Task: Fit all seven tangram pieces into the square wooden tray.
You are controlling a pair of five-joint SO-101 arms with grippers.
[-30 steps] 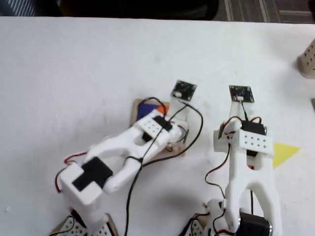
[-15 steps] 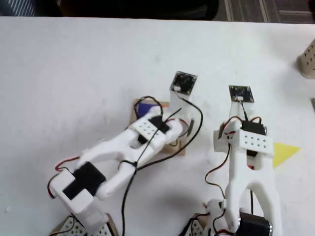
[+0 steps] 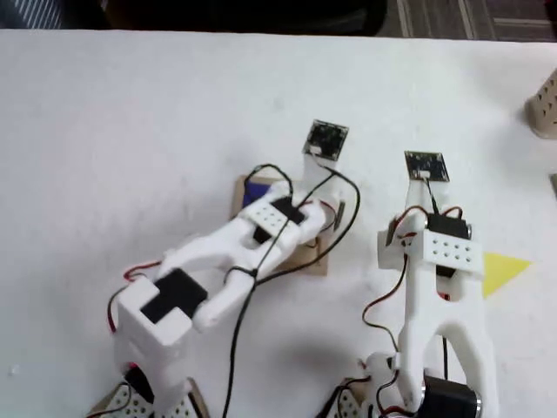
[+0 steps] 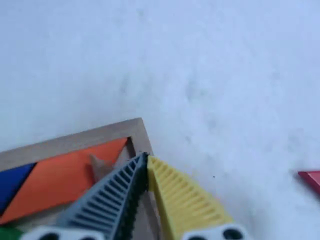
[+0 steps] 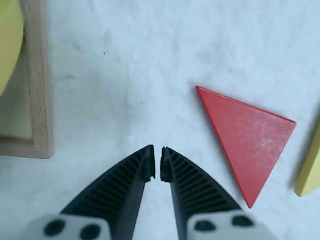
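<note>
The left arm (image 3: 226, 248) covers most of the wooden tray (image 3: 237, 198); the right arm (image 3: 439, 261) hides part of a yellow piece (image 3: 509, 268). A red piece (image 4: 311, 179) (only a corner) is cut off at the left wrist view's edge.

We are reading no letters, numbers, labels or signs anywhere, neither on the wooden tray (image 4: 75, 141) nor on the red triangle (image 5: 247, 135). We are looking at a first circuit board (image 3: 326, 139) at about one o'clock from the tray and a second circuit board (image 3: 426, 165) at about two o'clock from it. Any print on them is too small for us to be making out.
</note>
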